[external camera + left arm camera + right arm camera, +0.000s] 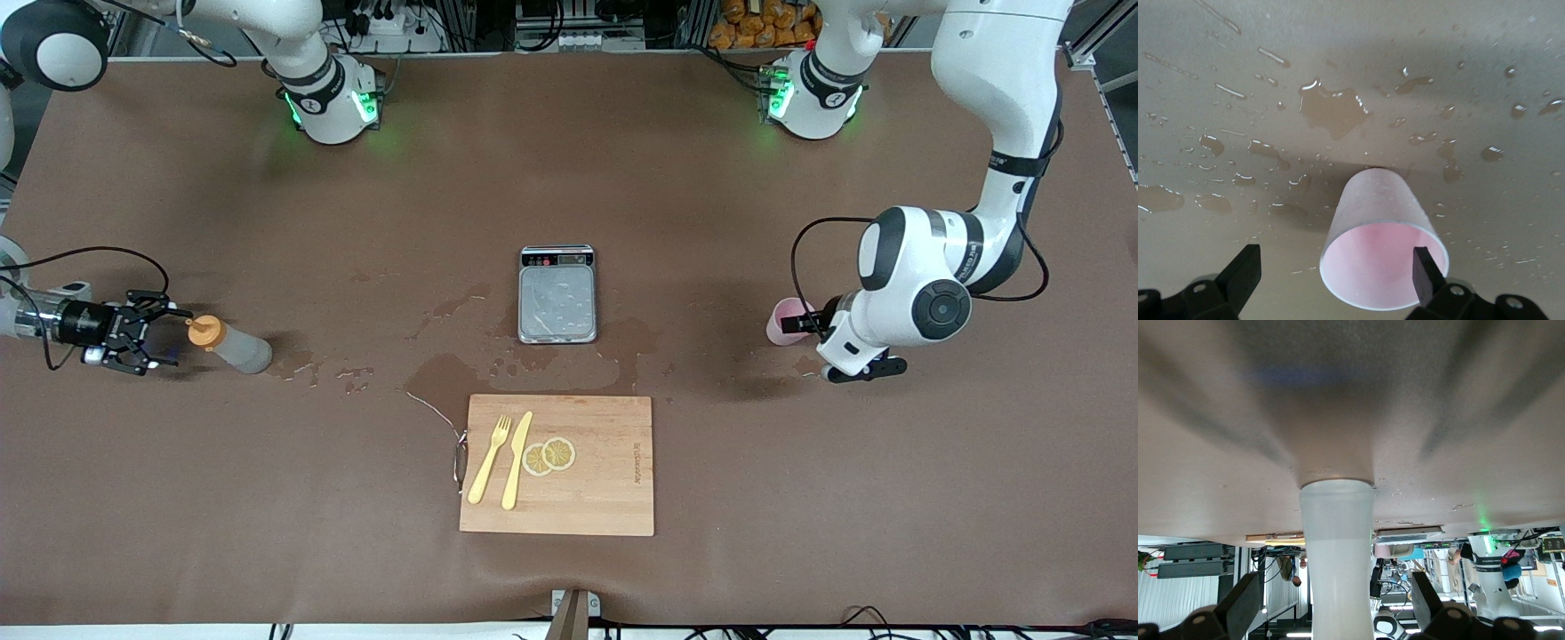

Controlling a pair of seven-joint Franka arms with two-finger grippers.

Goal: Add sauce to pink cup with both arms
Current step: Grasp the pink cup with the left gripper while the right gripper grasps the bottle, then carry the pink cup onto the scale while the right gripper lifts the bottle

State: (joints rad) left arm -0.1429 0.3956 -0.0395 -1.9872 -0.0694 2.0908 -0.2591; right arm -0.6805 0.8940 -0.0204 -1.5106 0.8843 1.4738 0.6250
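Brown surface (356, 222) is wet: puddles and droplets around the scale (557, 293) at frame centre and near both task items. Cutting board (557, 464) with fork, knife, lemon slices sits lower centre, untouched.

Left pincer (1335, 280), at right of the front view, is spread around the pink cup (1381, 253); one finger looks to be at the rim, the other well clear. Risk: uneven closing tips the cup or it slides on the wet surface.

Right pincer (133, 332), far left of the front view, is spread at the sauce (233, 346), which is standing upright. Soft bottle: hard pinch may squirt early.
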